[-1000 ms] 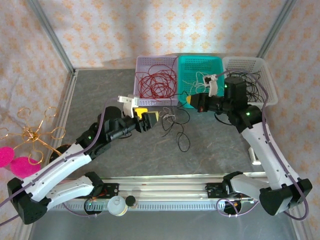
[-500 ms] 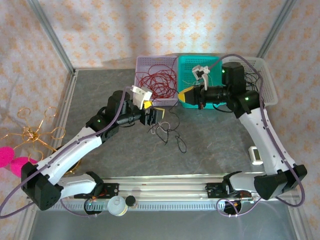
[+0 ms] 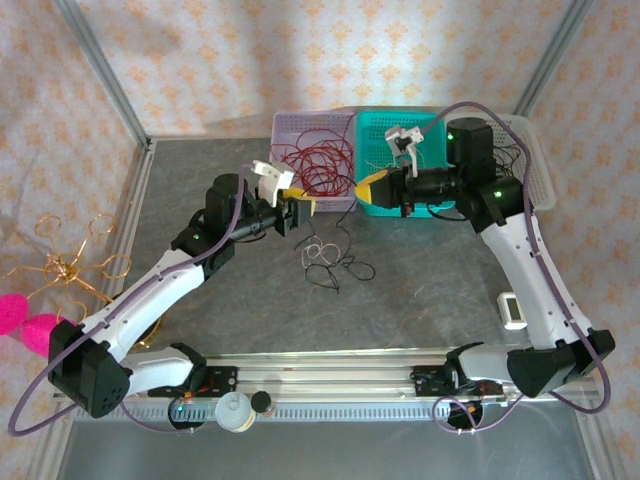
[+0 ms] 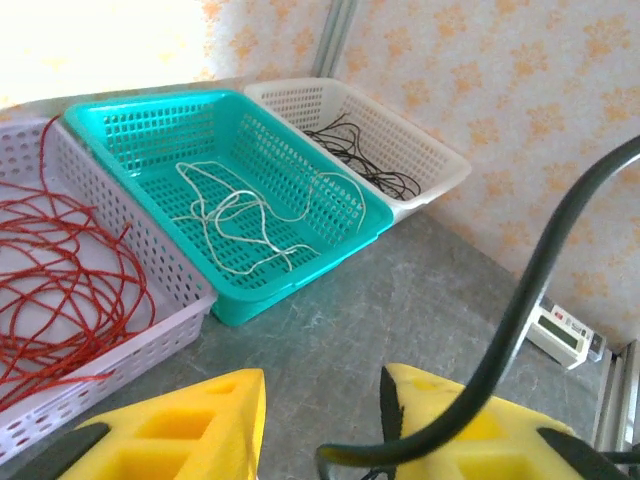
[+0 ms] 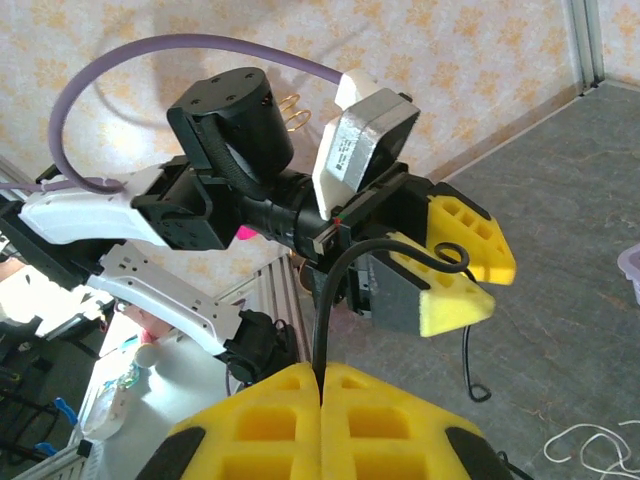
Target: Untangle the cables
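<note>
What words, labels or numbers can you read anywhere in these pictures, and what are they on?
No text can be read.
The small white device on the table has a screen, but it is too small and blurred to read.

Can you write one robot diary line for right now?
left gripper: open around black cable | right gripper: shut on black cable | white cable: lying on table
</note>
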`<state>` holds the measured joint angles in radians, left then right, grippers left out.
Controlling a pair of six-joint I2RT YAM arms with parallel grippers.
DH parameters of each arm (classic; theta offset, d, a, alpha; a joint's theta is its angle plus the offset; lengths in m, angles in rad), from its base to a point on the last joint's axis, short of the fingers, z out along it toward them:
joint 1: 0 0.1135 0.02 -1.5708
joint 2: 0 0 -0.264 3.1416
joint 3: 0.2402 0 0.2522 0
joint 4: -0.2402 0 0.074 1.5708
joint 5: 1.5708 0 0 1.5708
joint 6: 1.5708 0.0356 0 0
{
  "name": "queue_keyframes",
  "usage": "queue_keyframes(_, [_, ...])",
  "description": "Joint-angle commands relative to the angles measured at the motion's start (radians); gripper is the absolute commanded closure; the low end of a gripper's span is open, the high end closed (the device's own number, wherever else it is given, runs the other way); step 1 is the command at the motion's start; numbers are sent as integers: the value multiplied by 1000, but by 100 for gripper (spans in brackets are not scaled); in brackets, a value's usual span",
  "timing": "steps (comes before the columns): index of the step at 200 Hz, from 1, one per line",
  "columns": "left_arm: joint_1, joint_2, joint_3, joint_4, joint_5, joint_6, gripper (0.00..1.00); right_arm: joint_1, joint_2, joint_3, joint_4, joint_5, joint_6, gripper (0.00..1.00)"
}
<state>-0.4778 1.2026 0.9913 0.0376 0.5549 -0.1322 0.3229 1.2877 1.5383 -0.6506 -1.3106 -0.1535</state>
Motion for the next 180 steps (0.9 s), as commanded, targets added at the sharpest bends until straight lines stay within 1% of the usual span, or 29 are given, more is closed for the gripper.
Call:
queue_keyframes(1, [2, 6, 5, 109, 49, -1, 62, 4, -8, 23, 35, -49, 22, 100])
queue_keyframes(16, [2, 9, 10, 139, 65, -8, 61, 3, -5, 28, 44, -51, 23, 100])
queue_keyframes(25, [2, 17, 21, 136, 65, -4, 67, 4, -5, 27, 58, -54, 32, 100])
queue_keyframes(41, [2, 28, 43, 125, 69, 0, 84, 3, -5, 22, 79, -65, 44, 100])
queue_keyframes(51, [1, 28, 53, 126, 48, -7, 100, 3, -3, 19, 81, -65, 42, 100])
queue_keyframes(52, [1, 29, 55, 126, 44, -9, 100, 3, -3, 19, 81, -65, 40, 100])
queue_keyframes(59, [-1, 24, 61, 125, 10, -20, 100, 3, -5, 16, 79, -55, 35, 100])
queue_keyframes(68, [-5, 14, 79, 112, -21, -23, 100, 3, -11, 11, 81, -10, 25, 100])
queue_keyframes(73, [-9, 7, 94, 100, -40, -24, 100, 4, -17, 4, 88, 28, 24, 91])
queue_keyframes(76, [-13, 2, 102, 91, -50, -25, 100, 3, -23, -4, 97, 52, 26, 84])
queue_keyframes(81, [-20, -5, 121, 77, -64, -26, 100, 3, -34, -22, 119, 98, 34, 76])
queue_keyframes(84, [-23, -9, 133, 65, -71, -25, 100, 4, -44, -36, 139, 125, 44, 74])
queue_keyframes(89, [-29, -16, 155, 47, -80, -27, 100, 3, -60, -68, 177, 162, 66, 74])
queue_keyframes(95, [-38, -22, 182, 26, -90, -32, 100, 7, -84, -117, 256, 188, 99, 72])
queue_keyframes(104, [-53, -26, 226, -9, -95, -41, 100, 21, -130, -206, 401, 220, 164, 64])
queue_keyframes(113, [-71, -26, 271, -52, -102, -47, 100, 60, -176, -300, 565, 273, 222, 58])
queue_keyframes(124, [-100, -21, 330, -111, -129, -47, 100, 128, -218, -397, 733, 340, 252, 52])
queue_keyframes(133, [-123, -18, 373, -154, -159, -48, 100, 185, -234, -454, 835, 401, 262, 50])
queue_keyframes(143, [-143, -9, 431, -204, -198, -51, 100, 229, -233, -490, 906, 428, 264, 48])
queue_keyframes(157, [-160, 10, 518, -277, -247, -50, 100, 266, -216, -519, 981, 462, 275, 45])
queue_keyframes(168, [-174, 30, 585, -321, -264, -49, 100, 294, -200, -540, 1042, 497, 284, 45])
queue_keyframes(174, [-180, 38, 621, -338, -267, -47, 100, 312, -190, -551, 1074, 544, 290, 45])
queue_keyframes(180, [-187, 48, 650, -350, -272, -47, 100, 331, -179, -559, 1098, 624, 301, 45])
